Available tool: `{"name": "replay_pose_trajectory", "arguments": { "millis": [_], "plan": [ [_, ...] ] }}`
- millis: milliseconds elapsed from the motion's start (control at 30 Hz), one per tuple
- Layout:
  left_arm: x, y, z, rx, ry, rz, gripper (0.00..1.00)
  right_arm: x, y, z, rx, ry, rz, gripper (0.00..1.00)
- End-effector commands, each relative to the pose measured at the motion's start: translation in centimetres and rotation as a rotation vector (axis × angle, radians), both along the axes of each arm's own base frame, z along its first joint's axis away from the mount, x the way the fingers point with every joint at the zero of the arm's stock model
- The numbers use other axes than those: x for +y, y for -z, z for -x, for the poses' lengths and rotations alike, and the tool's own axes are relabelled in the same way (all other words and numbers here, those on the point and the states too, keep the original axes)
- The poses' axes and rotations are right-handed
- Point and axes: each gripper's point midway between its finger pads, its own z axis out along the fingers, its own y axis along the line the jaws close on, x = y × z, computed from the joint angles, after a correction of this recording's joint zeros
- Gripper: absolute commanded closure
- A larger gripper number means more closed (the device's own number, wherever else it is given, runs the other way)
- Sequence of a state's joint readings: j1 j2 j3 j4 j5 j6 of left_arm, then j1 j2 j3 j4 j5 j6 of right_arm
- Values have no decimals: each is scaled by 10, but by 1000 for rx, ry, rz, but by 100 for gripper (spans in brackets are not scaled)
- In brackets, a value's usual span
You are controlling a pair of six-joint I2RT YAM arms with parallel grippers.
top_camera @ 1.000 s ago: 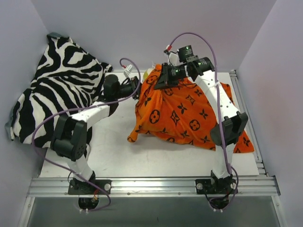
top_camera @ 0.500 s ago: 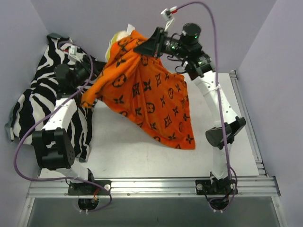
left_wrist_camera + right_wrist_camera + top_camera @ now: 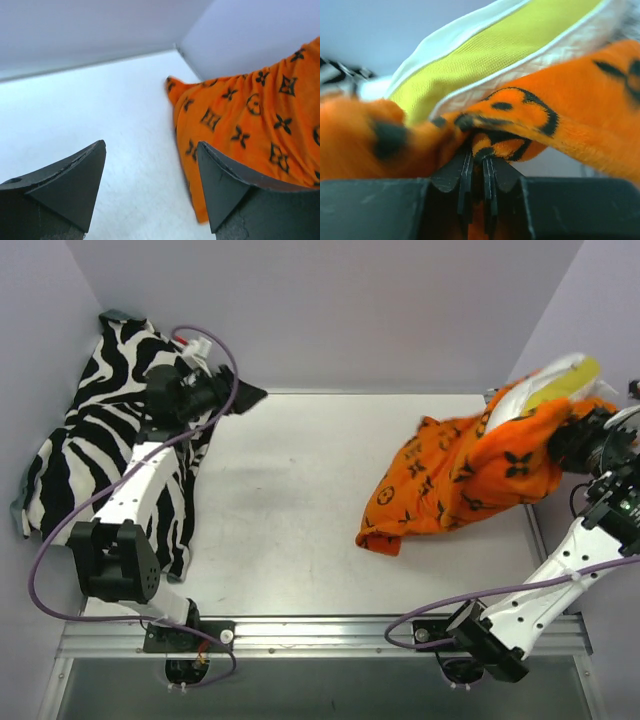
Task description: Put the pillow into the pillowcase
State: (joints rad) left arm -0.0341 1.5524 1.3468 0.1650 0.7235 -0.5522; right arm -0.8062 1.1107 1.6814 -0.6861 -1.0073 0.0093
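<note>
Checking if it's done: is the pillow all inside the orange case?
Partly out: the pillow pokes from the pillowcase top beside the right end effector.

Top camera looks steeply down from the near edge over the whole table [image 3: 300,520]. Left wrist camera looks low across it toward the far-off pillowcase [image 3: 250,115]. Right wrist camera sits tight against that pillowcase and the pillow [image 3: 495,65].

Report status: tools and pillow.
Left tool open, empty. Right tool shut on orange printed fabric pillowcase; soft white-yellow pillow sticks out its top. Zebra-striped cloth lies far left.
</note>
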Motion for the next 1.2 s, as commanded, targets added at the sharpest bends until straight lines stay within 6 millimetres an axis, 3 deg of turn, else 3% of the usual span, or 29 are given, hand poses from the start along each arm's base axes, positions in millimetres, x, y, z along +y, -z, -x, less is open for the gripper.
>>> {"name": "replay_pose_trajectory", "arguments": {
  "millis": [0, 33, 167, 200, 300, 400, 467, 633, 667, 767, 833, 933, 1033, 1100, 1133, 1167],
  "plan": [
    [-50, 43, 25, 15, 131, -168, 19, 2, 64, 24, 147, -167, 208, 100],
    [-55, 50, 26, 33, 138, -173, 19, -10, 77, 25, 200, -128, 228, 100],
    [-69, 78, 23, 119, 158, -164, 19, -23, 131, 20, 391, -158, 365, 100],
    [-71, 76, 21, 111, 161, -167, 19, -13, 155, 17, 443, -246, 413, 100],
    [-67, 88, 19, 140, 148, -196, 19, -6, 210, 23, 600, -340, 441, 100],
    [-62, 97, 19, 152, 142, -221, 19, 19, 254, 23, 712, -492, 437, 100],
    [-58, 101, 23, 155, 146, -248, 19, 45, 272, 18, 735, -622, 414, 100],
    [-41, 107, 31, 169, 115, -281, 19, 116, 292, -5, 709, -873, 363, 100],
    [-36, 107, 32, 165, 106, -295, 19, 142, 298, -11, 702, -959, 384, 100],
    [-26, 112, 36, 190, 97, -321, 19, 185, 307, -21, 714, -1086, 403, 100],
    [-23, 118, 42, 220, 103, -338, 19, 195, 317, -29, 748, -1107, 401, 100],
    [-26, 126, 53, 234, 140, -355, 19, 188, 319, -43, 762, -1085, 448, 100],
    [-51, 144, 70, 268, 262, -372, 17, 146, 324, -40, 807, -1032, 511, 100],
    [-71, 167, 76, 304, 354, -389, 17, 125, 316, -23, 829, -1028, 485, 100],
    [-88, 169, 79, 309, 401, -404, 16, 102, 316, -17, 835, -1015, 485, 100],
    [-98, 191, 78, 348, 437, -421, 16, 92, 311, -2, 859, -1020, 493, 100]
  ]
}}
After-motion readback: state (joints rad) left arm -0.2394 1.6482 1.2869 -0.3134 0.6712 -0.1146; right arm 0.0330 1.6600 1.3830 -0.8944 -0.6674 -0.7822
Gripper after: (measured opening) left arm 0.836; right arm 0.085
